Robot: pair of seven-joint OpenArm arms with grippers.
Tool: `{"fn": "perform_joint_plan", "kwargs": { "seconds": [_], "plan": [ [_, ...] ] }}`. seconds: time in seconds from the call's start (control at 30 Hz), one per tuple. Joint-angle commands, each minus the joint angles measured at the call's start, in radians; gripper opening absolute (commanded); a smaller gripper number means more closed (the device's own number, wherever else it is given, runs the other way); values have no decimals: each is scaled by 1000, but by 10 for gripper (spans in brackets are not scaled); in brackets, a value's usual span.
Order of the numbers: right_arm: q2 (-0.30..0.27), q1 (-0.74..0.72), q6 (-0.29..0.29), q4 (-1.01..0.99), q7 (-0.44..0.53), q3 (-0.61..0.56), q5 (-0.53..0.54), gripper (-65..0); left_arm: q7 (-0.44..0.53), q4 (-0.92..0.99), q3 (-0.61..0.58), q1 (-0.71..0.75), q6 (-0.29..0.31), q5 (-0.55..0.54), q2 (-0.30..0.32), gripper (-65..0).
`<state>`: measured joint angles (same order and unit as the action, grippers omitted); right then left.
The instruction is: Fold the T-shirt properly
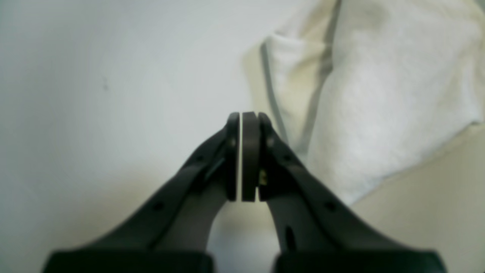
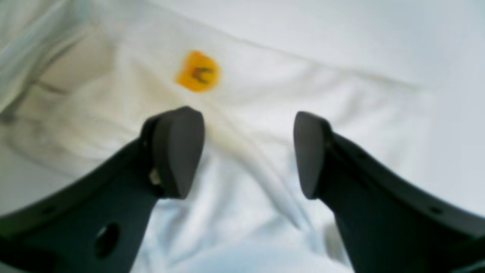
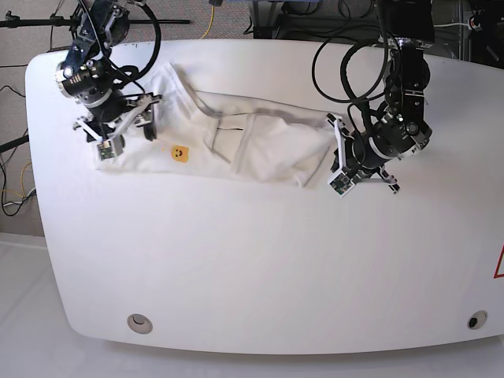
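The white T-shirt (image 3: 260, 142) lies stretched sideways across the far half of the table, partly folded, with its small yellow smiley (image 3: 181, 150) facing up. In the right wrist view my right gripper (image 2: 242, 155) hangs open just over the rumpled T-shirt (image 2: 265, 98), and the smiley (image 2: 197, 71) shows beyond its fingertips. In the base view my right gripper (image 3: 126, 127) is over the shirt's left end. My left gripper (image 1: 242, 121) is shut with nothing in it, over bare table beside a folded edge of the T-shirt (image 1: 379, 94). My left gripper (image 3: 337, 164) sits at the shirt's right end.
The white table (image 3: 260, 260) has rounded corners, with floor in view past its left and near edges. Black cables (image 3: 346, 55) loop behind the arm on the right. Two small round fittings (image 3: 140, 321) (image 3: 472, 320) sit near the front edge.
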<state>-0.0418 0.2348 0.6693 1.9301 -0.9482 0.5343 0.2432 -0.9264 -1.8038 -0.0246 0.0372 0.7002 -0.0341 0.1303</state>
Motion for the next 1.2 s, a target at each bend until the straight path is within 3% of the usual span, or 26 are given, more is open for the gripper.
{"fn": "perform_joint_plan", "kwargs": {
  "seconds": [0.0, 0.63, 0.87, 1.17],
  "plan": [
    [-8, -7, -3, 16, 15, 51, 12, -261, 23, -18, 4, -7, -2, -10, 4, -650],
    [-30, -68, -3, -151, 18, 252, 18, -257, 25, 35, 1, 10, -2, -8, 10, -650],
    [-30, -90, 29, -235, 18, 260, 18, -256, 25, 37, 2, 13, -2, -8, 10, -650],
    [-20, -93, 29, -249, 13, 252, 20, -257, 25, 37, 1, 13, -2, -8, 10, -650]
  ]
}}
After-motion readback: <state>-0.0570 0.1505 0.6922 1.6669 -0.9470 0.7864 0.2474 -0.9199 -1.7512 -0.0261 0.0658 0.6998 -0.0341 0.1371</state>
